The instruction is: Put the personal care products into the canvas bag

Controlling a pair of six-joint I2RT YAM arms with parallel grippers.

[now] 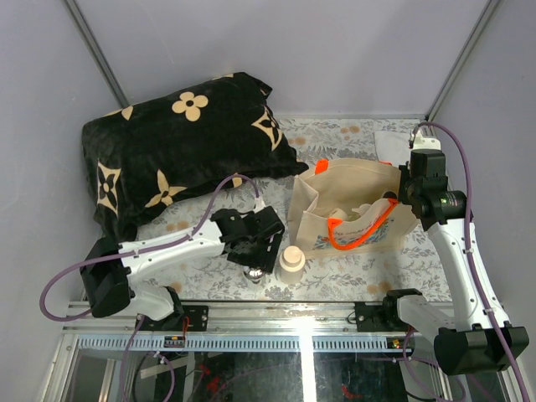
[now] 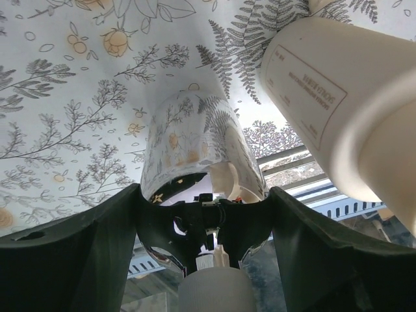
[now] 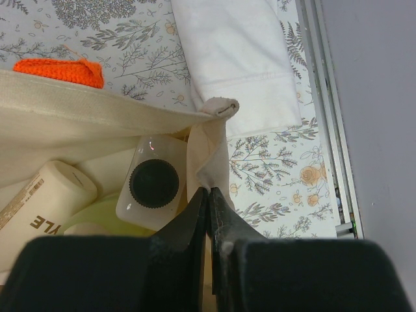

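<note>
The canvas bag point(image 1: 347, 213) with orange handles point(image 1: 360, 230) stands open at mid-right. My right gripper point(image 1: 409, 191) is shut on its right rim; the wrist view shows the closed jaws pinching a fold of bag fabric point(image 3: 209, 166). Inside lie the white bottle with dark cap point(image 3: 154, 184), a cream bottle point(image 3: 39, 201) and the pale green bottle point(image 3: 107, 216). My left gripper point(image 1: 255, 255) points down over the small mirror-like silver round bottle point(image 2: 198, 153), its fingers point(image 2: 97, 247) against both sides. A cream squat bottle point(image 1: 292, 259) stands just to its right and also shows in the left wrist view point(image 2: 338, 97).
A black blanket with cream flowers point(image 1: 176, 146) fills the back left. A folded white cloth point(image 3: 237, 58) lies on the floral tablecloth point(image 1: 352, 272) behind the bag. The table's metal rail point(image 1: 276, 314) runs along the near edge.
</note>
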